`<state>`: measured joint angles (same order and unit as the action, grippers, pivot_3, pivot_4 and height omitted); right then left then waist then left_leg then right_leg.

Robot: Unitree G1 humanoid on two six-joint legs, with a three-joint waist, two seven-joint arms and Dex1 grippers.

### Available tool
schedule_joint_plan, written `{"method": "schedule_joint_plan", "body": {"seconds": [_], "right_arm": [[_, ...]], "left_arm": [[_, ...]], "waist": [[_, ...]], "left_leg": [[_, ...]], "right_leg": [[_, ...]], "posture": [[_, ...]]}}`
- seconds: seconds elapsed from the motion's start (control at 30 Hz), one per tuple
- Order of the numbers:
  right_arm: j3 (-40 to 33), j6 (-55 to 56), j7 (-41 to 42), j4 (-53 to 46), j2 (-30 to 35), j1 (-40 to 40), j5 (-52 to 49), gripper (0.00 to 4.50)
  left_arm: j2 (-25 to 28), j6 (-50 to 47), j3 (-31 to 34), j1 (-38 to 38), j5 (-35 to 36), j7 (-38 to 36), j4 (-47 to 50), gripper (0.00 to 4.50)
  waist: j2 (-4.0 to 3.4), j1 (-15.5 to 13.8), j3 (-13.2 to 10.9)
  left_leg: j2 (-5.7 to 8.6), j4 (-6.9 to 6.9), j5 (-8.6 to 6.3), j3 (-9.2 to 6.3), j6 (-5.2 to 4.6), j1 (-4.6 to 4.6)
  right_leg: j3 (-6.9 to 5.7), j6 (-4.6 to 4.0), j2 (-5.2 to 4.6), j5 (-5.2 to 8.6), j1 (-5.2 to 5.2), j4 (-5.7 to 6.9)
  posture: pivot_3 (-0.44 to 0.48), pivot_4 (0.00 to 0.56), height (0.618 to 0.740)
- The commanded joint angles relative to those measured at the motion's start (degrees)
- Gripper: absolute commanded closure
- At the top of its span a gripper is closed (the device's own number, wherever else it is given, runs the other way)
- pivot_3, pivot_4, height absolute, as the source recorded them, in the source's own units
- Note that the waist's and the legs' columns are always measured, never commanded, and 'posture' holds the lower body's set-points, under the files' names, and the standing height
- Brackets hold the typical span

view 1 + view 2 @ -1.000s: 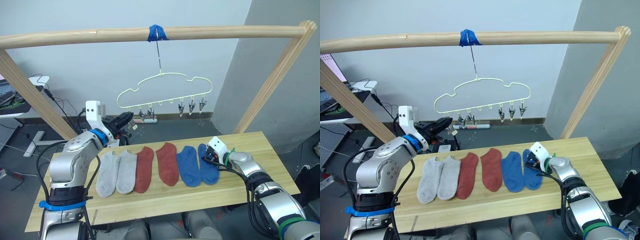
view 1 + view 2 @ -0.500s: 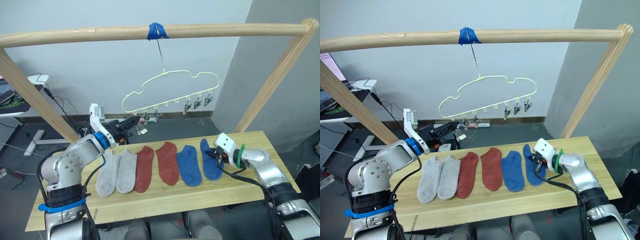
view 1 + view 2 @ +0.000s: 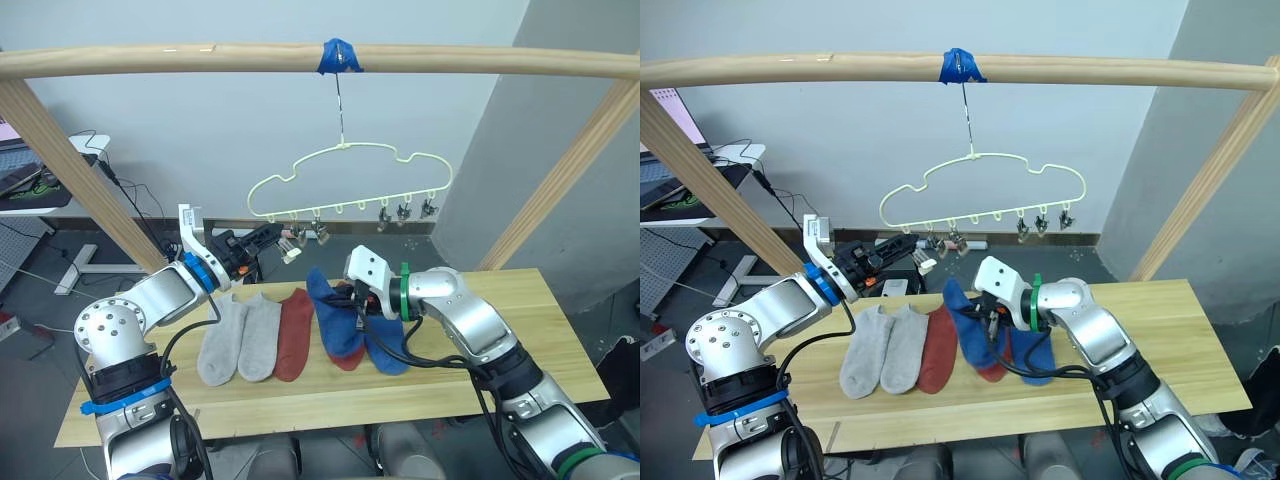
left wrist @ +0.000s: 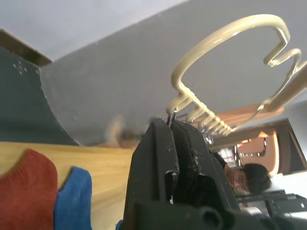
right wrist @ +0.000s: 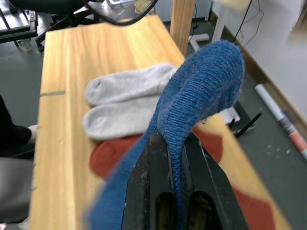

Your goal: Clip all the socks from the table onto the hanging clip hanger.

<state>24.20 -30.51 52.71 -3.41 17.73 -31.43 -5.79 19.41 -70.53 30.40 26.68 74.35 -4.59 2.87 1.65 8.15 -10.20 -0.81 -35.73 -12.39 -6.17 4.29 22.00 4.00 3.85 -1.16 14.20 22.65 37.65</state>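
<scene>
Sock [image 3: 968, 325], the blue one, hangs pinched in the right gripper [image 3: 990, 310] above the table [image 3: 1160, 345]. Left gripper [image 3: 272, 237] squeezes a clip on the hanger [image 3: 980, 190]. Best to lift the sock's edge slowly into that clip.

Pale blue-grey wall [image 3: 200, 130] across the far side, with a darker grey panel [image 3: 540, 130] at far right. Round wooden pole frame [image 3: 150, 60] spanning overhead, blue tape [image 3: 338, 55] wrapped at mid-beam. Dark grey floor [image 3: 60, 300] beyond, strewn with black cables [image 3: 130, 205]. White desk edge [image 3: 40, 190] at far left.
</scene>
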Motion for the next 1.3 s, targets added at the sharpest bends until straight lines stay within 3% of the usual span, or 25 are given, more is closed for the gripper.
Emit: {"method": "schedule_joint_plan", "body": {"seconds": [0.03,0.9,1.27,1.3], "right_arm": [[0.5,1.29,0.26,0.03,-0.8,-1.74,-0.2,4.44],[-2.25,-1.9,-1.16,1.5,-5.14,-7.76,-3.19,4.44],[-2.24,-0.65,-1.92,5.29,-6.56,-9.75,-2.92,4.44],[-2.3,-0.56,-1.95,5.51,-6.61,-9.81,-2.92,4.48]], "left_arm": [[0.94,0.55,-0.65,-0.72,2.15,0.58,2.11,4.5],[4.0,4.18,-4.99,-3.23,5.0,-0.41,3.27,4.5],[5.52,7.42,-5.83,-4.58,4.74,-3.9,6.75,4.5],[5.63,7.46,-5.71,-4.68,5.23,-3.81,6.64,4.23]], "waist": [[0.0,-0.22,0.0],[0.0,-0.19,0.0],[-0.01,-0.28,0.0],[-0.01,-0.29,0.0]], "left_leg": [[0.0,0.02,-0.01,0.0,0.01,0.01],[-0.02,0.07,-0.03,0.04,0.04,0.15],[-0.02,0.03,-0.02,0.0,0.04,0.69],[-0.02,0.03,-0.02,0.01,0.04,0.7]], "right_leg": [[0.0,-0.01,0.0,0.01,0.02,0.0],[0.02,-0.03,0.02,0.03,0.24,0.01],[-0.01,-0.04,0.01,0.01,0.7,0.04],[0.0,-0.04,0.01,0.01,0.7,0.03]], "posture": [[-0.106,0.139,0.74],[-0.096,0.131,0.74],[-0.078,0.132,0.74],[-0.078,0.132,0.74]]}}
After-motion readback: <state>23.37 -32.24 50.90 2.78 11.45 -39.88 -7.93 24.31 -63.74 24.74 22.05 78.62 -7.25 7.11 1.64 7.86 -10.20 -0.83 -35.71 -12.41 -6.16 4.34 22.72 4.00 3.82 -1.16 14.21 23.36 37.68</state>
